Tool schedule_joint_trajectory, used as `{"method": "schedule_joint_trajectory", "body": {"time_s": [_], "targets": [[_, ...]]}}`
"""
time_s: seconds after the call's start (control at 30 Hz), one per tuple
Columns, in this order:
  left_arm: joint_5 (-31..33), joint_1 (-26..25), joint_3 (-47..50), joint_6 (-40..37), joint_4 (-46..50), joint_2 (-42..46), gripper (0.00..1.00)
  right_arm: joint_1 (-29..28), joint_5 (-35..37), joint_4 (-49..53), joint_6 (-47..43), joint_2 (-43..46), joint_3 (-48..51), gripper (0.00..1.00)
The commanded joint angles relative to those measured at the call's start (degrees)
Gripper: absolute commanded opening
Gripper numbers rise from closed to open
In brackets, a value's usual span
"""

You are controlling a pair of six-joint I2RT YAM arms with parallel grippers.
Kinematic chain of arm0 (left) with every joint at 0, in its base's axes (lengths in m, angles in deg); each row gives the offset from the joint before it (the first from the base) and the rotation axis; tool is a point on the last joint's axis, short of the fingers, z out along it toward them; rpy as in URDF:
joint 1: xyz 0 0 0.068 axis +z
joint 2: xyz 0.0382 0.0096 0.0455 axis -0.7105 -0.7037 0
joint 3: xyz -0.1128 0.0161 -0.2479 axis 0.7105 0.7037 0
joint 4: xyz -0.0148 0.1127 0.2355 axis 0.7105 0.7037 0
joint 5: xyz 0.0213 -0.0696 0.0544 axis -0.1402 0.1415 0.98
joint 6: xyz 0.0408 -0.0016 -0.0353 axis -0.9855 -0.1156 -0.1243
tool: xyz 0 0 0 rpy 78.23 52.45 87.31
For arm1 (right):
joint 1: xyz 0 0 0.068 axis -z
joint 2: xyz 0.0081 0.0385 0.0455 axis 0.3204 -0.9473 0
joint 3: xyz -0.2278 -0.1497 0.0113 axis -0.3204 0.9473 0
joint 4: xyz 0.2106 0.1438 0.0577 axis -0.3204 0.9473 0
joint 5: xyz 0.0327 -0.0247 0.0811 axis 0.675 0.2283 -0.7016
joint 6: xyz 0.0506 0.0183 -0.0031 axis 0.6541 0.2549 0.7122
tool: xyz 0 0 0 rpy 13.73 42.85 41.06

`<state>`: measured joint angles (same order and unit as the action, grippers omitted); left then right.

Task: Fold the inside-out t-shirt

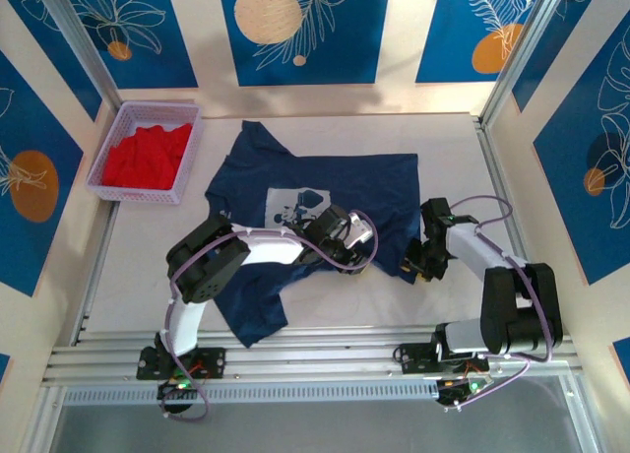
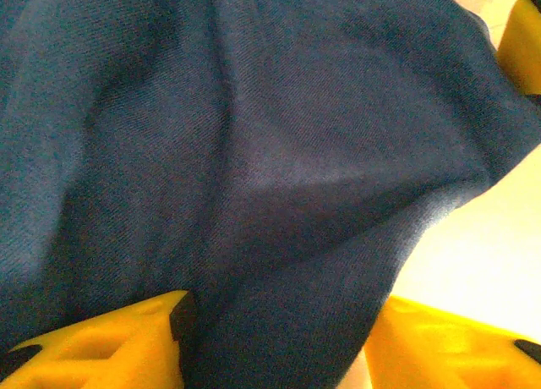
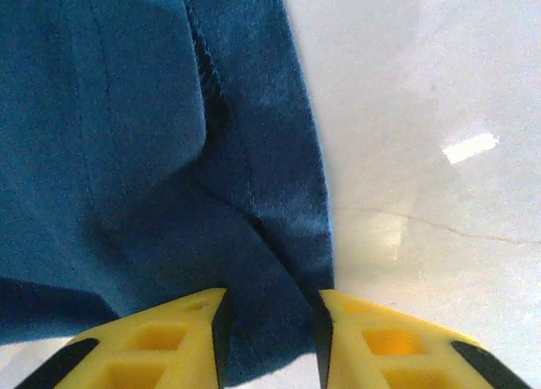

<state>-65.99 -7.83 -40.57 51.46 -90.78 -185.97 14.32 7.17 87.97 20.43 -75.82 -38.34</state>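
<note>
— Where do we stand?
— Inside patterned blue walls, our white table carries the t-shirt, spread mid-table and rumpled, with no neat fold. We judge nearly everything is left to do.
— Smaller things?
— A basket at far left holds a red garment. Our left gripper stands half open around bunched cloth, and our right gripper is closing on the shirt's lower right corner.

The left arm hides part of the t-shirt's pale print (design unreadable).
</note>
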Motion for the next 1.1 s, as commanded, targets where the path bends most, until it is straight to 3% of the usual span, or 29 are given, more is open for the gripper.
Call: {"method": "schedule_joint_trajectory", "body": {"time_s": [0.0, 0.2, 0.5, 0.77, 0.9, 1.07], "targets": [[-1.6, 0.3, 1.4, 0.8, 5.2, -1.9, 0.54, 0.8, -1.2, -2.1, 0.0, -0.9, 0.3, 0.31], [-2.0, 0.2, 1.4, 0.9, 4.9, -1.6, 0.54, 1.2, -1.6, -3.1, -0.7, -1.2, 1.2, 0.18], [-2.0, 0.2, 1.4, 1.0, 4.9, -1.6, 0.54, 0.8, -0.8, 3.0, 0.6, 6.2, 0.7, 0.38], [-1.9, 0.2, 1.4, 0.9, 4.9, -1.7, 0.54, -2.3, -2.7, -1.1, 2.4, 0.7, 2.2, 0.42], [-1.9, 0.2, 1.3, 0.9, 4.9, -1.8, 0.54, -3.6, -2.8, -2.1, 2.8, -0.8, 3.0, 0.36], [-2.0, 0.2, 1.3, 0.9, 5.0, -2.0, 0.54, -3.7, -1.3, -2.1, 2.7, -0.3, 3.7, 0.20]]}}
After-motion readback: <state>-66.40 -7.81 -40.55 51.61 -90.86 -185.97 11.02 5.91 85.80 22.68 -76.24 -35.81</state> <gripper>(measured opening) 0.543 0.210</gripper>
